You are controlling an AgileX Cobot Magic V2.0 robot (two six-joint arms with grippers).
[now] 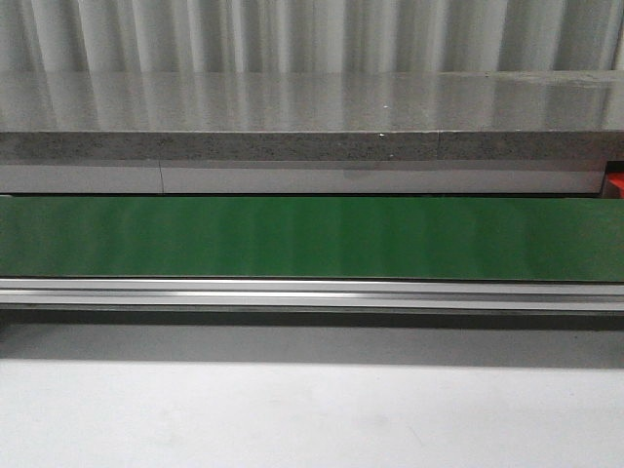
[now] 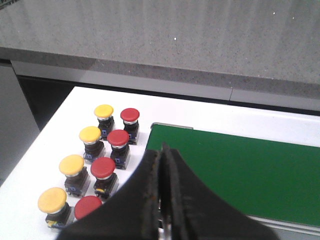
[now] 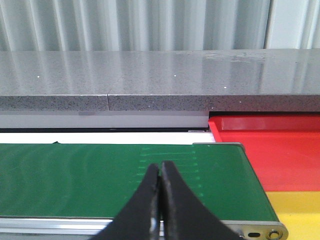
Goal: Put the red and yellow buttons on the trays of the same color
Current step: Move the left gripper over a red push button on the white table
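Only the two grippers show, each at the bottom centre of its own wrist view. The left gripper [image 2: 161, 192] is two broad black fingers tapering upward to a narrow tip, matte plastic, with scuffed, rust-brown wear along the inner edges where they meet. The right gripper [image 3: 159, 200] has the same black tapered shape, smoother, with a thin pale seam between the fingers.
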